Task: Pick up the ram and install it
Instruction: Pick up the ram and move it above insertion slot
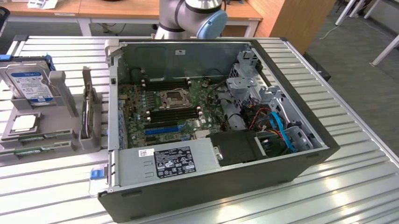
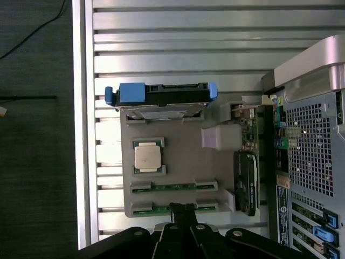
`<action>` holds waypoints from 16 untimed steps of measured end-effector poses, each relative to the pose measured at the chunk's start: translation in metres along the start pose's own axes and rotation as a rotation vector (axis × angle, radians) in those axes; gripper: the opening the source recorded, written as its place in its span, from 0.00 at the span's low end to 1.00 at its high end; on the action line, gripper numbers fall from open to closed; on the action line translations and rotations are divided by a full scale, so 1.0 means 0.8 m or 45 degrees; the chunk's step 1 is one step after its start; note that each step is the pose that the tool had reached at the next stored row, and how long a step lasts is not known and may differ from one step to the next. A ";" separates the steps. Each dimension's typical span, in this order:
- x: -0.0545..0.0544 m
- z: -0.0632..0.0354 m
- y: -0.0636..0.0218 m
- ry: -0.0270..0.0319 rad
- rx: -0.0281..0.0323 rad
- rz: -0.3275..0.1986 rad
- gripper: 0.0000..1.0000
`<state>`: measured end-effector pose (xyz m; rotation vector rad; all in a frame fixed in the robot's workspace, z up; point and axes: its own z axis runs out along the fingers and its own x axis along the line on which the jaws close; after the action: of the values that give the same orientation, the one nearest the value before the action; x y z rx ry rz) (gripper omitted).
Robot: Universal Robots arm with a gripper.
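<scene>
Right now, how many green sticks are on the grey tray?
2. One ram stick lies beside the silver chip; the other ram stick lies at the tray's edge, partly behind the hand.

The closed gripper (image 2: 182,208) sits over one ram (image 2: 160,208) in the gray holder (image 2: 183,156). A second ram (image 2: 172,186) lies beside the processor (image 2: 149,158).

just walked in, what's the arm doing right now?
The shut gripper hangs over the parts tray beside the open PC case. It is above the nearer ram stick; a second stick lies in the slot next to it. Both are in the tray, and the motherboard's ram slots look empty, so nothing is installed yet.
</scene>
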<state>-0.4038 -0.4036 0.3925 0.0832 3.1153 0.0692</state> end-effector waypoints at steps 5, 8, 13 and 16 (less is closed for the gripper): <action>0.000 0.000 0.000 0.0024 -0.0013 -0.054 0.10; 0.000 0.000 0.000 0.0040 -0.0021 -0.091 0.10; 0.000 0.000 0.000 0.0069 -0.0036 -0.154 0.10; 0.000 0.000 0.000 0.0088 -0.0045 -0.196 0.10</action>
<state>-0.4038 -0.4036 0.3925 -0.1569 3.1159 0.0720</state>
